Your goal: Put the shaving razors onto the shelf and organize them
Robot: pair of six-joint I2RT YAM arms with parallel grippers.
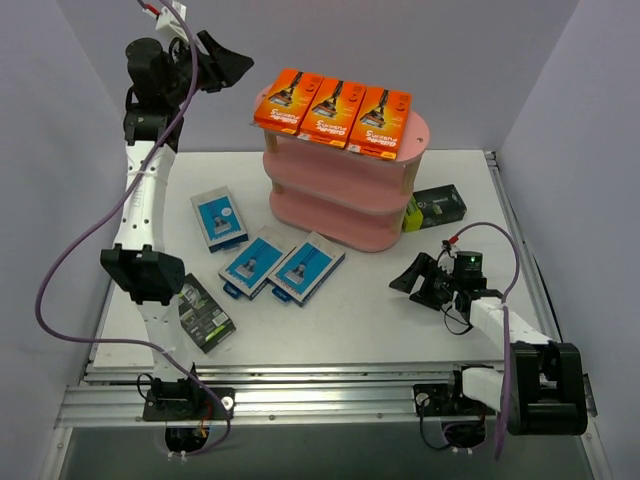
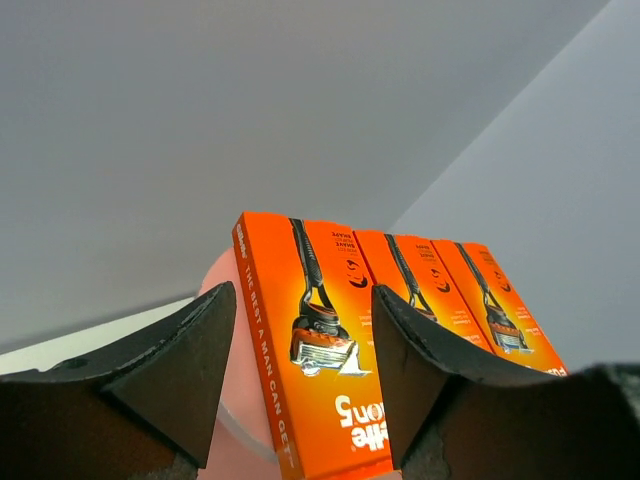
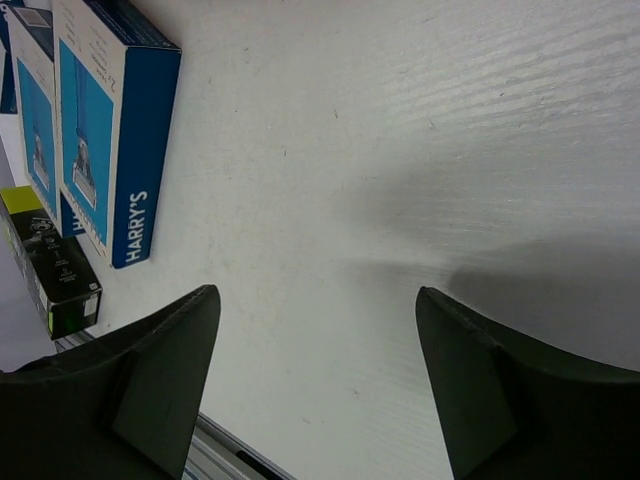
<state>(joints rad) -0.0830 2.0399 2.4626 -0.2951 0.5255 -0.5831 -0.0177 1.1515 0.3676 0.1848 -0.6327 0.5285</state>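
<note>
Hovering near the top board of the shelf (image 1: 330,218), left pincer (image 1: 238,63) stands apart, empty; three orange razor packs (image 1: 332,105) lie side by side there; right pincer (image 1: 405,279) apart, empty, over counter (image 1: 350,325).

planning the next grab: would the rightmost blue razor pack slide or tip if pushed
Probably stiff: the blue pack is a crisp-edged box. Lying flat on the table, it likely slides rather than tips. Thin, so probably light.

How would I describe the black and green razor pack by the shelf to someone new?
Find the pink three-tier shelf at the back of the table. At its right foot lies a black-and-lime pack, close beside the bottom board. The other black pack lies far off, by the left arm.
</note>
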